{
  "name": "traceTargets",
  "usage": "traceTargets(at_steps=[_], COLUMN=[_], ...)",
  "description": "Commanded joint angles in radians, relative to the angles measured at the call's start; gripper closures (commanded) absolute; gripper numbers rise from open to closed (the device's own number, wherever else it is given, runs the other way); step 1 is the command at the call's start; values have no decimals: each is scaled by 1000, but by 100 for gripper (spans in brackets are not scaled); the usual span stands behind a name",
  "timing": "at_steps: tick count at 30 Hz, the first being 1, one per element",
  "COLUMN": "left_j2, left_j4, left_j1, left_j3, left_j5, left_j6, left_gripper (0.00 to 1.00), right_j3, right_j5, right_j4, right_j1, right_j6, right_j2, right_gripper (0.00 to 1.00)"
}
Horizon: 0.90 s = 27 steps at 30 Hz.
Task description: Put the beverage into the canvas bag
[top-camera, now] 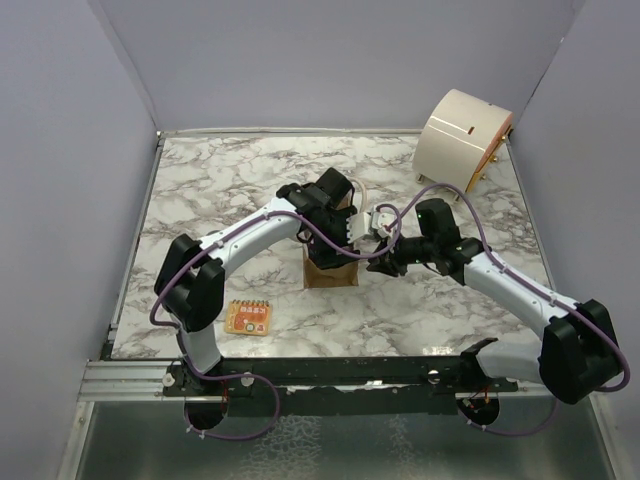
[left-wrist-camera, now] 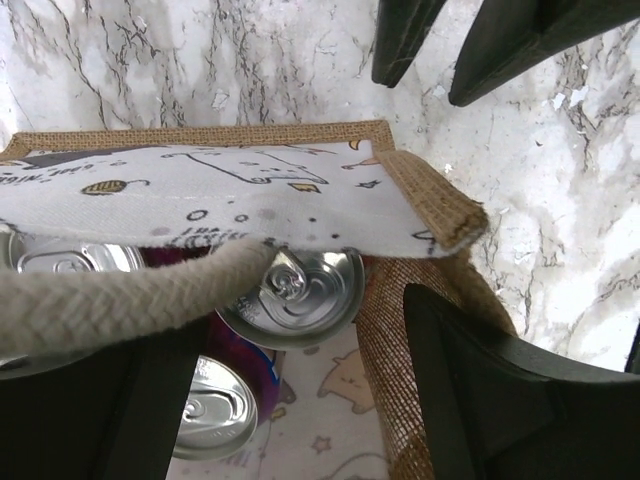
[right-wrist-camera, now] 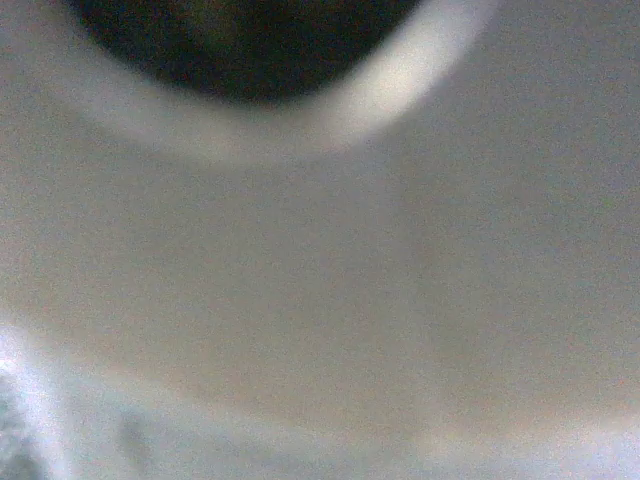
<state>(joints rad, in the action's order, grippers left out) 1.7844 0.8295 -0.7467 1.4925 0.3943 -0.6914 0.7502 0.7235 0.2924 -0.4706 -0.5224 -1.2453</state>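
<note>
Beverage can (left-wrist-camera: 290, 295) down inside canvas bag (left-wrist-camera: 430, 200), next to other cans (left-wrist-camera: 215, 410). Left gripper (left-wrist-camera: 270, 320) spread wide above it, gripping nothing. Right gripper (top-camera: 385, 258) part open at bag's 3 o'clock. Looks done, just pull out.

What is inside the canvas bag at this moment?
Inside the canvas bag, the left wrist view shows three silver can tops: middle can, lower can, and left can half under the printed lining. The rope handle and lining cover the rest; the bag's bottom cannot be seen.
</note>
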Motion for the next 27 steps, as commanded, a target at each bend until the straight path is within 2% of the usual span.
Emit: traceTargets(at_steps=[1, 18, 27], left_j2=[-65, -172, -224], left_j4=[43, 58, -15], left_j1=[-43, -41, -35], left_j3=[39, 87, 87], left_j5=[58, 32, -32], left_j6=[-19, -25, 34], left_gripper=[19, 19, 19], right_j3=[21, 44, 46], right_j5=[32, 46, 49], right_j4=[-38, -17, -13], right_j1=[-17, -17, -17], right_j6=[-13, -10, -8], right_j2=[18, 44, 47], right_gripper=[76, 74, 71])
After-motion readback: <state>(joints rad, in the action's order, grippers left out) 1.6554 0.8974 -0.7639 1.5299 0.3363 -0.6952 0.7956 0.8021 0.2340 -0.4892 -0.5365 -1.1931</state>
